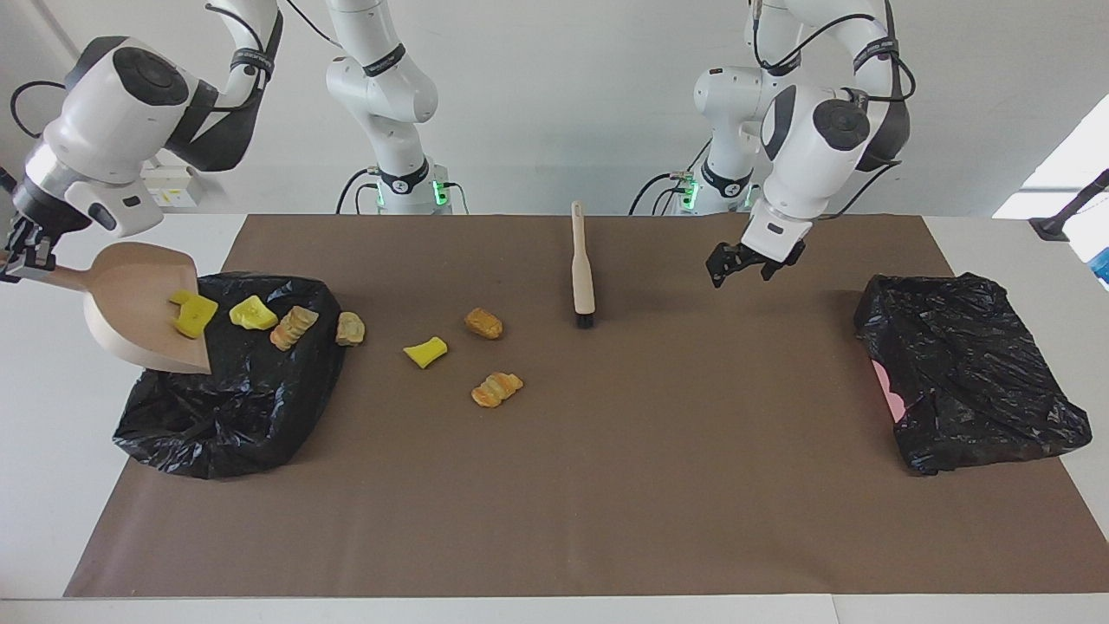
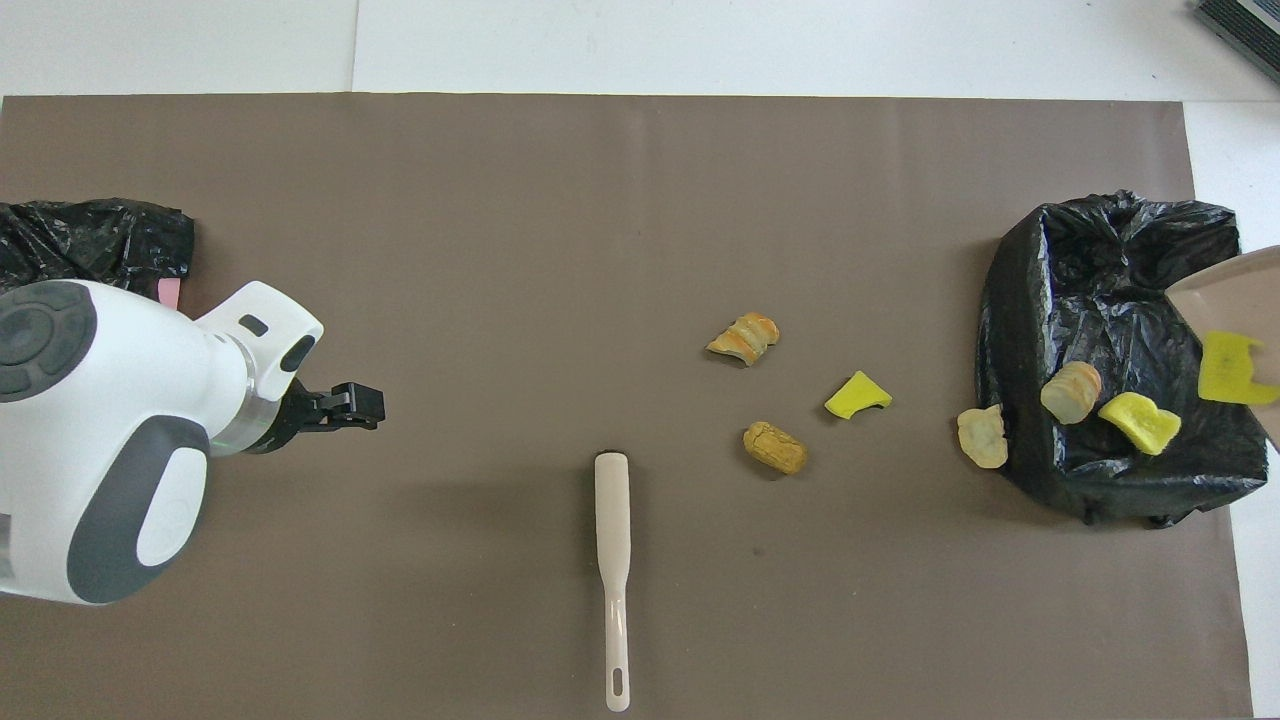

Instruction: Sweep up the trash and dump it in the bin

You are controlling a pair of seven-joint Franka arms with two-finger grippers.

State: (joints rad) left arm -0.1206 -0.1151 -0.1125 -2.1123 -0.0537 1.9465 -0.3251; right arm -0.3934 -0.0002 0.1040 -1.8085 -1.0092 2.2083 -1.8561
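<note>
right claw (image 1: 19, 251) clamped on the handle of the beige dustpan (image 1: 139, 303), up in the air over the black bin bag (image 1: 225, 407) at the right arm's end of the table (image 1: 606, 485). pan tilted, mouth down toward the bag. one yellow wedge (image 1: 192, 314) on the pan's blade. second yellow wedge (image 1: 251, 313) and a tan chunk (image 1: 294, 327) lie on the bag. another tan chunk (image 1: 350, 328) touches the bag's edge, on the brown mat.

loose on the mat near the table's middle: third yellow wedge (image 1: 425, 352), a tan chunk (image 1: 483, 323), an orange-striped chunk (image 1: 496, 389), each apart from the others.

brush (image 1: 582, 273) flat on the mat near the robots' edge, bristles pointing away from them, nothing gripping it.

left claw (image 1: 742, 261) in the air, fingers wide apart and holding nothing, over bare mat between the brush and the second black bag (image 1: 970, 373) at the left arm's end.
</note>
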